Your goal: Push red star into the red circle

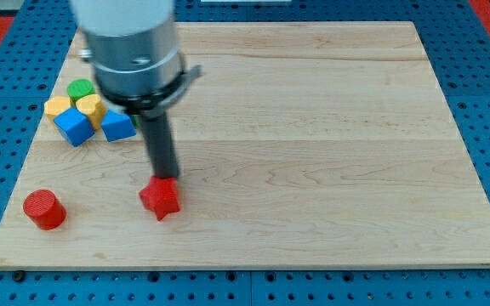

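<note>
one red star [161, 199]; one red circle [43, 209]

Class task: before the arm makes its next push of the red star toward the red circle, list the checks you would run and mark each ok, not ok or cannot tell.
1. My tip is at the red star, on its top side in the view: ok.
2. Tip touches the star: cannot tell.
3. Tip sits on the star's right, opposite the red circle: not ok.
4. Board between star and circle is free of blocks: ok.
5. Cluster of blue, yellow and green blocks lies off that path: ok.
</note>
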Motion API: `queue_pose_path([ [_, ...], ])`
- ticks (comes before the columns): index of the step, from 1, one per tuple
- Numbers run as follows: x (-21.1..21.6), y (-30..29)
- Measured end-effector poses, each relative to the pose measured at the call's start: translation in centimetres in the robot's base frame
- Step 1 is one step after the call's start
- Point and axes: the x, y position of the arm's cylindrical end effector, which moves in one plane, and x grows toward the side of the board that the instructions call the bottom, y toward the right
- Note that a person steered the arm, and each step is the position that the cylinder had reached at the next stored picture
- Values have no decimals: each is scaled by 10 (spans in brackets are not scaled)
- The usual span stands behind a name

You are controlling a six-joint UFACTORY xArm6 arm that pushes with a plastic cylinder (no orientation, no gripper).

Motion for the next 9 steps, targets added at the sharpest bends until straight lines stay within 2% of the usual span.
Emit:
queue_pose_path([
  [1,-12,0],
  [2,-36,61],
  [3,-17,103],
  [5,38,84],
  [6,42,40],
  [7,42,-4],
  [8,38,4],
  [9,-2,30],
])
